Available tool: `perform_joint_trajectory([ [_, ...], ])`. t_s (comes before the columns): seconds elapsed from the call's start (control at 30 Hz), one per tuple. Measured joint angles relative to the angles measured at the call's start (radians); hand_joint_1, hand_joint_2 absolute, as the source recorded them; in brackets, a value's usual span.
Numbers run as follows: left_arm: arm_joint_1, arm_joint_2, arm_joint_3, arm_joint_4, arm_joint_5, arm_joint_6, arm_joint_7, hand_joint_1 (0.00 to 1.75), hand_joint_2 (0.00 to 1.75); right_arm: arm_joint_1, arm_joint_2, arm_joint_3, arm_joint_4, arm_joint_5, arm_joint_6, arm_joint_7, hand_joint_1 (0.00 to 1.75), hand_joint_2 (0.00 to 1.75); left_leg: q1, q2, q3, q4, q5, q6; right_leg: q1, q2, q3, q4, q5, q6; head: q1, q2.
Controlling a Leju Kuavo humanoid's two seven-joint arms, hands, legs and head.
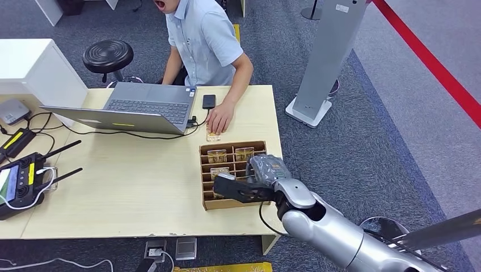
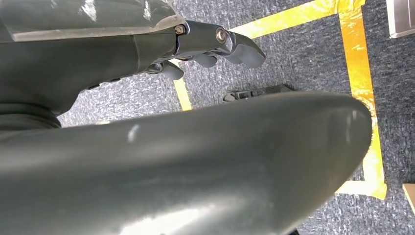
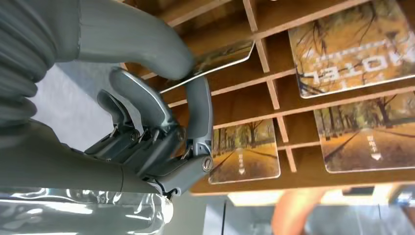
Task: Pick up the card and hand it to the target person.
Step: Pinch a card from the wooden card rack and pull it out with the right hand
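Pale desktop (image 1: pixel 142 187), slotted tray (image 1: pixel 205 195): right hand (image 1: pixel 241 190) pinches a card (image 3: pixel 215 61) by its edge. Such a thin hold could slip on lifting.

Head view high over table (image 1: pixel 130 192), right wrist close on card box (image 1: pixel 232 173) — shared, left wrist floorward

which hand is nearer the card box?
Right. The right hand is over the card box, pinching a card between thumb and finger. The left hand hangs low over the carpet.
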Motion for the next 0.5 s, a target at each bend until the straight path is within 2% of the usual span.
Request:
perform_joint_trajectory([
  [0.07,0.002,0.003,0.000,0.000,0.002,-0.003,-0.002,0.00,0.00,-0.017,-0.015,-0.002,-0.031,-0.074,0.032,0.023,1.52,1.75,0.000,0.000,0.000,0.000,0.000,0.000,0.000,0.000,0.000,0.000,0.000,0.000,0.000,0.000],
  [0.17,0.007,0.007,0.000,0.000,0.009,-0.004,-0.008,0.00,0.00,-0.041,-0.039,-0.011,-0.087,-0.117,0.046,0.044,1.52,1.75,0.000,0.000,0.000,0.000,0.000,0.000,0.000,0.000,0.000,0.000,0.000,0.000,0.000,0.000],
  [0.5,0.022,0.009,0.000,0.000,0.036,0.000,-0.034,0.00,0.00,-0.097,-0.092,-0.037,-0.305,-0.063,0.004,0.046,1.52,1.75,0.000,0.000,-0.001,0.000,0.000,0.000,0.000,0.000,-0.001,0.000,0.000,0.000,0.000,0.000],
])
